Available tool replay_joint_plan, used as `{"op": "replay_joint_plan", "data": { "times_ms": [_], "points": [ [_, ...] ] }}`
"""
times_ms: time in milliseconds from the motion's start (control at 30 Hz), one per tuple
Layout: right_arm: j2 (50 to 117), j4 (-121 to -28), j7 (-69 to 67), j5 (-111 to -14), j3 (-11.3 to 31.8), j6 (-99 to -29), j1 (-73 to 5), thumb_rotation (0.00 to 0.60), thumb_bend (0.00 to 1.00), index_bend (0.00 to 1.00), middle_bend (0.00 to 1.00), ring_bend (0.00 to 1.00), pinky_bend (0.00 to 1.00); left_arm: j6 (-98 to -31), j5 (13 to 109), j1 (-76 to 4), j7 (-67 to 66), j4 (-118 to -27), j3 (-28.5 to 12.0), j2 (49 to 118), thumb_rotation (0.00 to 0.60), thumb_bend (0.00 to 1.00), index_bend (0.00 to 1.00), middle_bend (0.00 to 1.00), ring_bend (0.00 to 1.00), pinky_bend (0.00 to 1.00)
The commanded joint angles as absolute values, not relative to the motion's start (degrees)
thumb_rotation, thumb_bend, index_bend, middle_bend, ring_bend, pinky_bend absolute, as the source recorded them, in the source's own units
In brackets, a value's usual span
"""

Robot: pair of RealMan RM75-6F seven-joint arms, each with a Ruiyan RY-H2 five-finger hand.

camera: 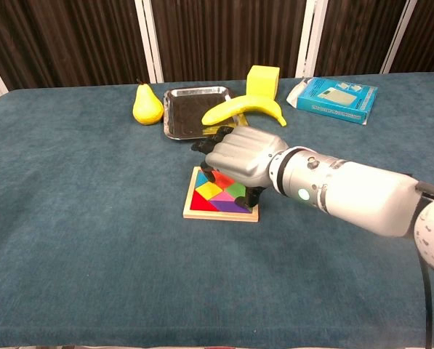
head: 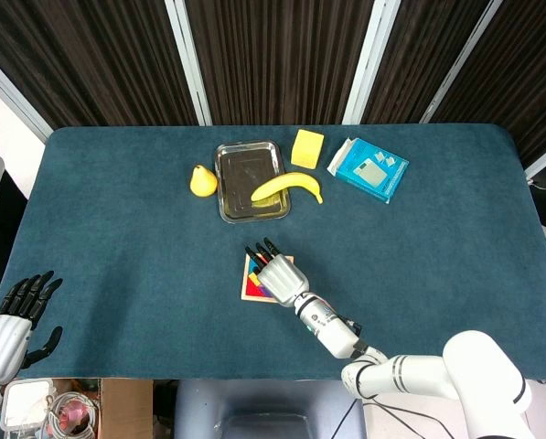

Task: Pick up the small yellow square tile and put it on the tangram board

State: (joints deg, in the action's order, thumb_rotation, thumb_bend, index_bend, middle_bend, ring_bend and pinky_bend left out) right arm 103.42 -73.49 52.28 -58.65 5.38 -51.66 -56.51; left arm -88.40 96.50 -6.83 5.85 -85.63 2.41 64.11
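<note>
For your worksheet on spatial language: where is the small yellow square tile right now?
In the chest view, the yellow square tile lies in the tangram board, left of centre, just below the right hand.

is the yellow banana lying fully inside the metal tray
No, the yellow banana rests across the right edge of the rectangular metal tray, with its right end over the blue tablecloth.

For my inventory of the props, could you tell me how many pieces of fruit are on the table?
2. The pear stands left of the metal tray; the banana lies across the tray's right edge. Nothing suggests another is hidden.
</note>
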Motion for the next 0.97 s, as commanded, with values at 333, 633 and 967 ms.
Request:
{"op": "replay_joint_plan", "data": {
  "times_ms": [333, 633, 967],
  "points": [
    [79.95, -102.32, 42.37, -68.53, -3.63, -77.42, -36.58, 0.6, 0.34, 0.01, 0.0, 0.0, 0.0, -89.13, 96.51, -6.45, 6.38, -85.71, 2.34, 63.74, 0.6, 0.41, 0.0, 0.0, 0.0, 0.1],
    [73.14, -95.72, 18.82, -81.35, -14.43, -101.29, -12.79, 0.6, 0.26, 0.0, 0.0, 0.0, 0.0, -88.32, 96.36, -6.64, 2.84, -86.51, 2.16, 65.09, 0.6, 0.41, 0.0, 0.0, 0.0, 0.1],
    [71.01, -93.49, 13.99, -84.07, -11.13, -99.27, -9.95, 0.6, 0.26, 0.0, 0.0, 0.0, 0.0, -88.44, 97.34, -6.76, 1.52, -86.43, 2.41, 65.73, 0.6, 0.41, 0.0, 0.0, 0.0, 0.09]
  ]
}}
